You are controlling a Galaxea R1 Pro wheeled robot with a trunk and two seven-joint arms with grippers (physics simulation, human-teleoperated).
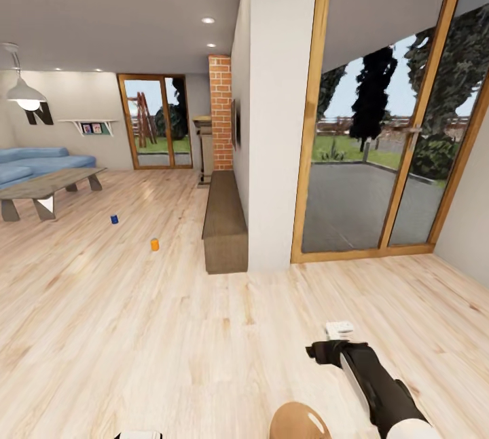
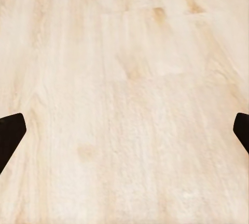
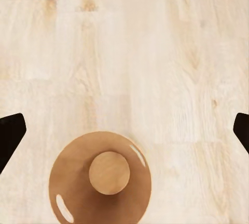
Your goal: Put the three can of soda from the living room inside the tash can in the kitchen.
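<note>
Pale wood floor point(image 1: 136, 317) holds blue can point(image 1: 115, 219) and orange can point(image 1: 155, 244); both tools spread open.

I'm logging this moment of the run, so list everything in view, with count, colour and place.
soda cans: two in view, one dark blue, one orange, standing apart on the floor near the coffee table
coffee table: one, grey-brown, in front of the sofa
sofa: one, blue, far left
brick column: one, red, beside the white wall
low bench: one, brown, along that wall
glass doors: wood-framed, right; another pair at the far end
pendant lamp: one, white, upper left
round tan object: one, glossy, on the floor below the right wrist
wooden floor: pale planks
left gripper: dark fingertips wide apart, empty
right gripper: dark fingertips wide apart, empty
</note>
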